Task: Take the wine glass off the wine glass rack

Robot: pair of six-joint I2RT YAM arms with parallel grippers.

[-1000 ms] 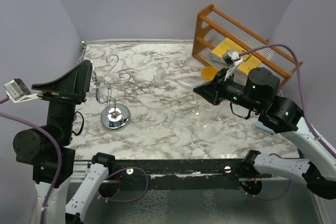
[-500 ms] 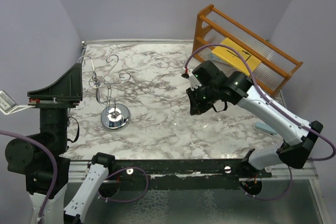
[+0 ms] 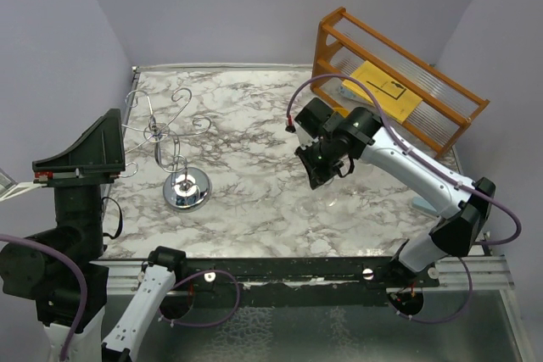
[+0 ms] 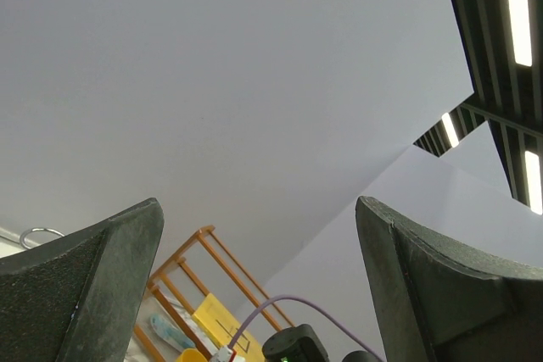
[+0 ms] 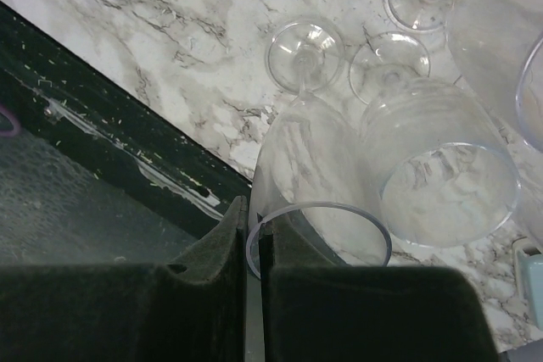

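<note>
The right wrist view is showing what the arm is hiding in the top view. The right gripper is pinching the rim of the wine glass, with its jaws closed on the thin wall, one finger outside the bowl and one inside. The glass is off the wine glass rack and is sitting rim-up over the marble table, with the black front rail showing to the left of its bowl. Whether the foot is touching the surface cannot be told. Two further glasses are standing just beside it. The top view is placing this gripper over the middle of the table, well apart from the wire rack, which is standing on its chrome base at the left side. The left gripper is being held high at the left edge. The left wrist view is showing its jaws spread wide apart and pointing upward, framing wall and ceiling. The table surface is white marble with grey veining. An orange wooden shelf rack holding a yellow item is occupying the far right corner. Pale lilac walls are enclosing the cell, and only the left wrist view is showing the ceiling light strips.
</note>
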